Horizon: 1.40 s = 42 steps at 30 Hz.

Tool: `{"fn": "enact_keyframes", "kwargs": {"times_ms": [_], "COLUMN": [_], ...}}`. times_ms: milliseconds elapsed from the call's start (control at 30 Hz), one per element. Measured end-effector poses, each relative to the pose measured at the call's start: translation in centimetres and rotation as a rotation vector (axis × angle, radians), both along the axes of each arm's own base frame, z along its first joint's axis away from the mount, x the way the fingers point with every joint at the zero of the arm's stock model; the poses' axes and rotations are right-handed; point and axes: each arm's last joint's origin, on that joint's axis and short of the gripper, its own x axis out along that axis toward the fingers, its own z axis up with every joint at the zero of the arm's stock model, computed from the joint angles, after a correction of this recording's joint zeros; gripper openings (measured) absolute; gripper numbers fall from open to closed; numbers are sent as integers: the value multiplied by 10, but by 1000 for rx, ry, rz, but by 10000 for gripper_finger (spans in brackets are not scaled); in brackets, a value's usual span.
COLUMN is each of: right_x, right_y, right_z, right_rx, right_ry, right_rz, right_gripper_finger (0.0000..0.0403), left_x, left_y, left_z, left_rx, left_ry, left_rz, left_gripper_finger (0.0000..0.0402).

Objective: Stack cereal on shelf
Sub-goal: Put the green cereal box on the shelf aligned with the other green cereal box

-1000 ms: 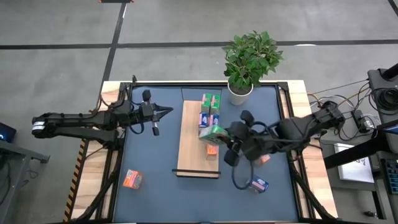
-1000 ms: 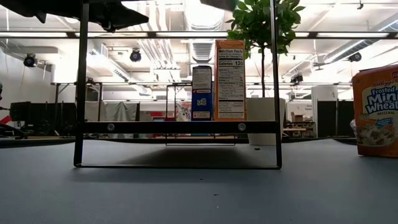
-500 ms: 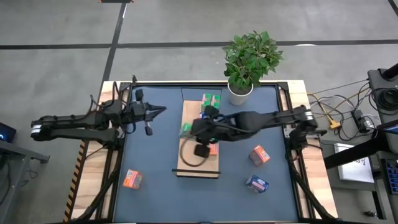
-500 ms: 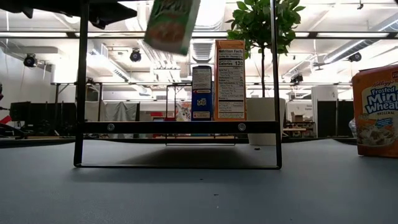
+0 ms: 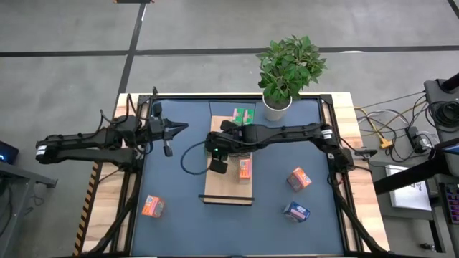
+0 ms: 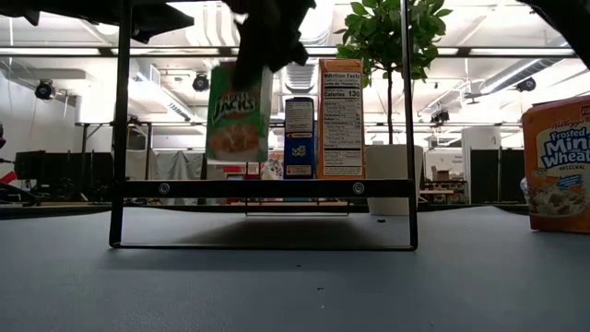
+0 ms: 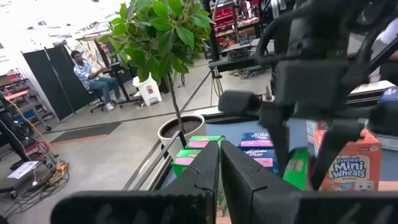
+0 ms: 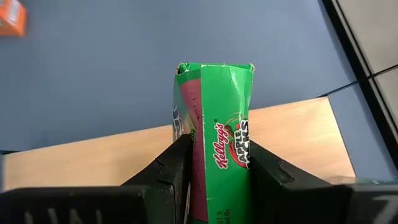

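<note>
So: right gripper (image 8: 214, 163) is clamped on a green cereal box (image 8: 219, 140), fingers pressing both broad sides (top of the box looks a bit crumpled). In the high view that gripper (image 5: 217, 149) sits mid-frame over the left edge of the shelf (image 5: 229, 190), arm stretched in from the right. Low view: the green box (image 6: 238, 112) hangs upright, upper centre-left, its bottom just above the shelf (image 6: 263, 188); can't tell if it touches.

Already on the shelf: an orange box (image 6: 340, 118) and a blue box (image 6: 299, 136), upright, right of the held one.

Loose on the table (image 5: 172, 201): orange box (image 5: 151, 206) lower left, another orange (image 5: 298, 178) and a blue one (image 5: 296, 211) lower right.

Left gripper (image 5: 179, 128) is shut, empty, parked left of the shelf, well apart from it.

Potted plant (image 5: 287, 70) top centre-right, behind the shelf.
</note>
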Motion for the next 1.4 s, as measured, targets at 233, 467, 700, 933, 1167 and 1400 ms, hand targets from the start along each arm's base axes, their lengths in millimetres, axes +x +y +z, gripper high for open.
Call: {"fn": "enact_keyframes", "kwargs": {"times_ms": [233,467,700,933,1167,1400], "right_x": [6,8,9,5,-7,-26], "right_y": [-10,-10,-11,-11,-4,36], "right_z": [-13,-18,-21,-12,10,37], "right_rx": [-4,-4,-5,-5,-35,-243], "right_ry": [34,45,52,35,10,-26], "right_rz": [-18,-18,-20,-18,37,162], "right_gripper_finger": [105,140,196,220,214,173], "left_x": [1,0,0,0,0,2], "left_y": [0,0,0,0,0,-2], "left_z": [-1,-1,-1,-1,-1,-2], "left_rx": [-1,-1,-1,-1,-19,-50], "left_ry": [9,7,7,11,7,3], "left_rz": [0,0,0,0,-1,-74], "left_gripper_finger": [0,0,0,0,0,0]}}
